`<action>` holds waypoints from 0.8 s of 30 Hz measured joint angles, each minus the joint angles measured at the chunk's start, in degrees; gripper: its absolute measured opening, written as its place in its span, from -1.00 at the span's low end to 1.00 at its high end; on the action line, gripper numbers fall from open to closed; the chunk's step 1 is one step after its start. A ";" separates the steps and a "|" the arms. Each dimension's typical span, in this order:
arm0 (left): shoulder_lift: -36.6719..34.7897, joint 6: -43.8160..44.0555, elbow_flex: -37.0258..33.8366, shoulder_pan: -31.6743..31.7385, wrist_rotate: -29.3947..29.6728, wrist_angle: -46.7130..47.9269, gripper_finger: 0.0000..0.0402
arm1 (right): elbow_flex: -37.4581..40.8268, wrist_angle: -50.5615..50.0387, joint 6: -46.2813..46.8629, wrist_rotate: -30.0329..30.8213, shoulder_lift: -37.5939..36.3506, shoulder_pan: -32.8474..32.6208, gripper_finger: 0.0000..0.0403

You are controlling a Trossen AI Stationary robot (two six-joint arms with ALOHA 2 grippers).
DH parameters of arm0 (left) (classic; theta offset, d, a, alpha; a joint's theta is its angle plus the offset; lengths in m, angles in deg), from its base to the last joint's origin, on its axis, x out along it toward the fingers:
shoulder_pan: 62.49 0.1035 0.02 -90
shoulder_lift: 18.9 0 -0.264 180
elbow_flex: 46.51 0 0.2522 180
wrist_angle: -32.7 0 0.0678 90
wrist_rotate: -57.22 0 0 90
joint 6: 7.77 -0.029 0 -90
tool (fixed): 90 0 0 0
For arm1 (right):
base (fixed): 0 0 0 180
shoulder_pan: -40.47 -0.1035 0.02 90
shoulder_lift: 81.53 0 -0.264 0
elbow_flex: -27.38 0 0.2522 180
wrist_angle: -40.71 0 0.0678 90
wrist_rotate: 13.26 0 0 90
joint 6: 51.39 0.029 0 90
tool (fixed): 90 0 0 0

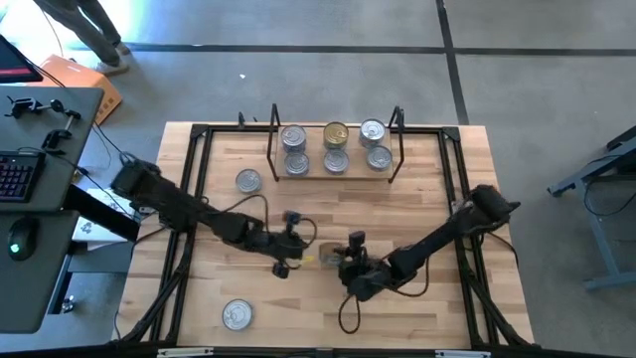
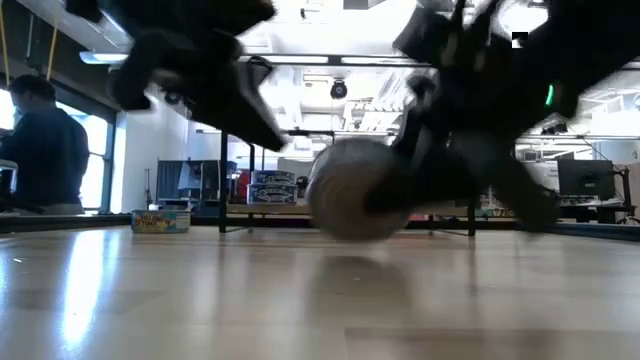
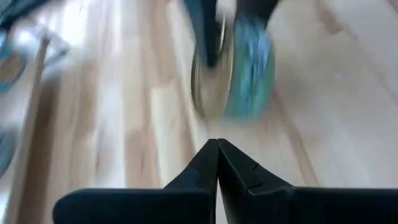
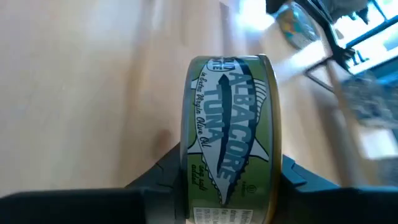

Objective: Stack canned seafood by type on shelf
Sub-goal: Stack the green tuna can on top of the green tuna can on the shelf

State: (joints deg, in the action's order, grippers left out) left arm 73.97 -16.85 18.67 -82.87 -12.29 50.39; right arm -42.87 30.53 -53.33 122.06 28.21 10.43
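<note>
While gripped on edge, tuna tin [image 4: 231, 138] sits between right hand [image 4: 231, 171] fingers.

The desk [image 1: 427, 214] is pale wood in jointed strips, smooth with a soft sheen, edged by a matt black metal frame. On it, the shelf [image 1: 336, 171] is a light-wood board with thin black wire ends. The tins [image 1: 294, 136] on the shelf have shiny metal lids. The right tool [image 4: 230, 171], matt black, grips a tin [image 4: 230, 140] with a glossy green printed label.
</note>
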 joint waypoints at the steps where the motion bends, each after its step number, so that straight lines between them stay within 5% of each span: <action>1: -1.74 2.87 0.00 -0.58 1.38 3.46 -1.00 | -1.76 -6.20 1.14 0.10 -1.72 0.30 -0.43; 6: -7.25 18.37 0.02 -4.63 8.08 19.39 -1.00 | -8.88 -24.69 -4.17 2.27 -7.69 7.12 -0.43; 12: -7.46 31.69 -0.07 -13.03 20.57 28.82 -1.00 | -10.91 -23.50 -22.80 1.42 -8.90 21.44 -0.43; 17: -7.40 39.28 -0.04 -19.32 26.51 33.03 -1.00 | -10.91 -18.34 -30.49 -2.09 -8.85 32.36 -0.43; 24: -7.40 45.48 -0.04 -24.92 30.85 34.88 -1.00 | -10.91 -18.05 -35.53 -8.91 -8.56 39.13 -0.43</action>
State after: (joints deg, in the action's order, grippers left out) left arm 66.57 28.63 18.63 -107.79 18.55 85.27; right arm -53.77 12.48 -88.86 113.15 19.64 49.56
